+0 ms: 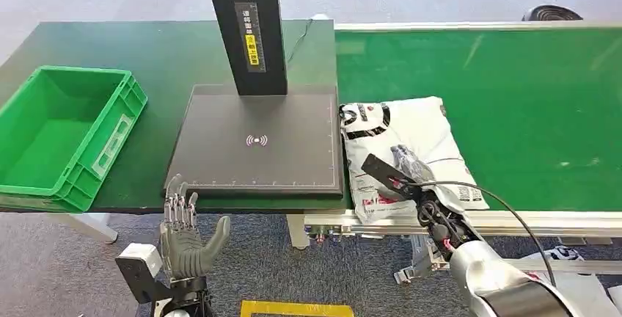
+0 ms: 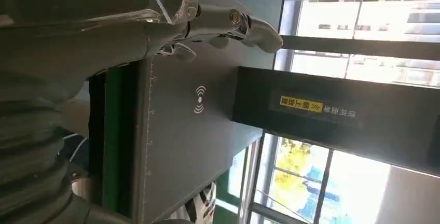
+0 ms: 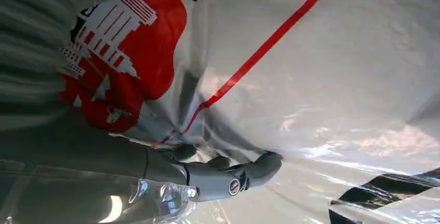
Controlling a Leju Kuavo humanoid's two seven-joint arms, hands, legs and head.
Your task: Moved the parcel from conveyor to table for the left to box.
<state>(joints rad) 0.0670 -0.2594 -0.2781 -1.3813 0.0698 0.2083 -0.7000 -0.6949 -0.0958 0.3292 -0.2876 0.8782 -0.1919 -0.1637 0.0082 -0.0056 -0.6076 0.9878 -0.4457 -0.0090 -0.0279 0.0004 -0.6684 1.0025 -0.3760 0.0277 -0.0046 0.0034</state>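
Right hand (image 1: 408,166) resting on white plastic parcel (image 1: 411,137), red and black print

Non-task items on and behind the work surface

Black scanner pad (image 1: 257,143) with upright post (image 1: 246,27) lies ahead of the left hand; a window (image 2: 363,22) stands behind it.

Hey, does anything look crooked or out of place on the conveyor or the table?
The white parcel lies askew on the green conveyor, hanging past its near rail, with the right hand on it. The green crate also overhangs the table's near edge.
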